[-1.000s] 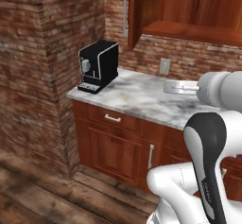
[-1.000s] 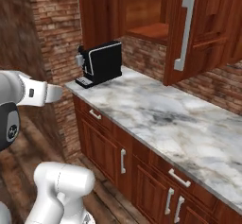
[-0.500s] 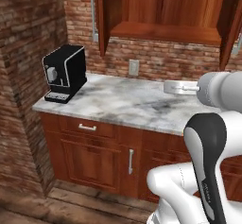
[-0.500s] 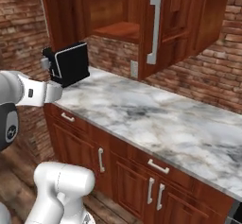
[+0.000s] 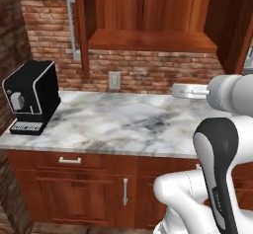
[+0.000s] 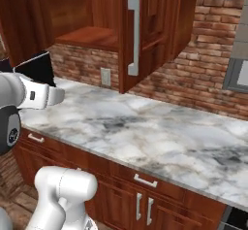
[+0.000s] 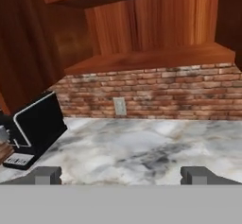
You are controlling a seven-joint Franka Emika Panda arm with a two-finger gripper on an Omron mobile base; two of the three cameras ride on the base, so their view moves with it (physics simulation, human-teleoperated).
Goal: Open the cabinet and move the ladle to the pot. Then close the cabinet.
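The reddish-brown wooden wall cabinet (image 5: 148, 16) hangs above the counter with both panelled doors swung open; its bare lower shelf (image 7: 156, 57) faces the arm. One open door (image 6: 145, 35) carries a long vertical silver bar handle (image 6: 133, 35), and the other door's handle (image 5: 72, 25) stands at the left of the left base view. Below lies the grey-veined white marble countertop (image 5: 123, 124) on brown drawer cabinets (image 5: 74, 188), backed by a red brick wall (image 7: 156, 95) with a pale wall socket (image 7: 120, 106). A black boxy coffee machine (image 5: 30, 96) sits at the counter's left end. The gripper (image 7: 122, 175) hangs over the marble, jaws spread wide, gripping nothing. No ladle or pot can be made out.
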